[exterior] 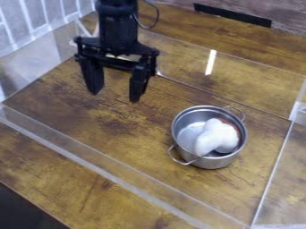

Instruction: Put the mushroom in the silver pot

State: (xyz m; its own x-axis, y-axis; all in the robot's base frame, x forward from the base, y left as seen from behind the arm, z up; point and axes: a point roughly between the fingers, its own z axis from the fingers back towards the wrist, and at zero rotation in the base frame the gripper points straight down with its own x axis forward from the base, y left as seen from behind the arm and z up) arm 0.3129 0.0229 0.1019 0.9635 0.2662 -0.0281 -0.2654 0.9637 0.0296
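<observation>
The silver pot stands on the wooden table at the right, small, round and shiny, with little side handles. A whitish mushroom lies inside it, filling much of the bowl. My gripper hangs up and to the left of the pot, well apart from it. Its two black fingers point down and are spread wide, with nothing between them.
A clear plastic wall runs across the front of the wooden table, with another along the right side. White slats stand at the back left. A dark strip lies at the far edge.
</observation>
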